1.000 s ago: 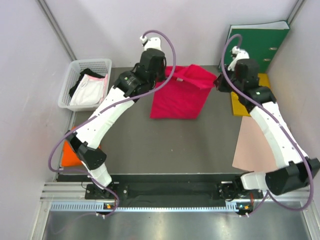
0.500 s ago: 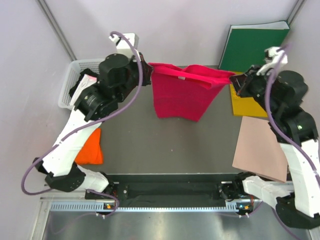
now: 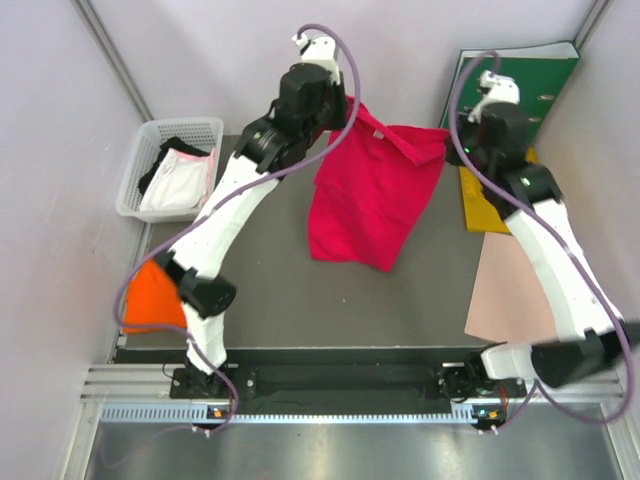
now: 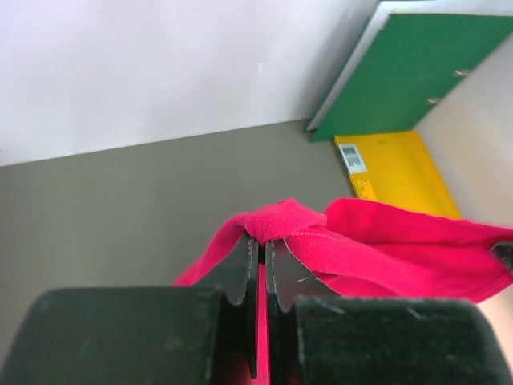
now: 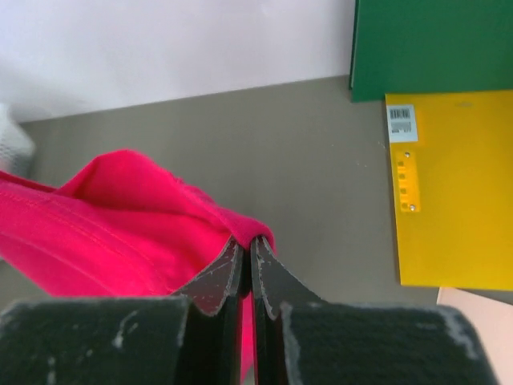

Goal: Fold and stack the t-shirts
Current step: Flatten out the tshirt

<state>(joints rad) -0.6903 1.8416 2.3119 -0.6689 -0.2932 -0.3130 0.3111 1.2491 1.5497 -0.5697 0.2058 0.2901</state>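
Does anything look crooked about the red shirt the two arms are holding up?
Yes. The magenta t-shirt is held askew: its top edge slants and sags between the left gripper and the right gripper, with cloth bunched at both pinches.

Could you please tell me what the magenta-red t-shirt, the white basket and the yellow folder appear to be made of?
Magenta-red t-shirt: soft, matte knit cloth; it drapes and bunches in folds, with a stitched seam showing.
White basket: probably moulded plastic, judging by its lattice walls.
Yellow folder: smooth, flat card or plastic with a barcode label; the look leaves open which.
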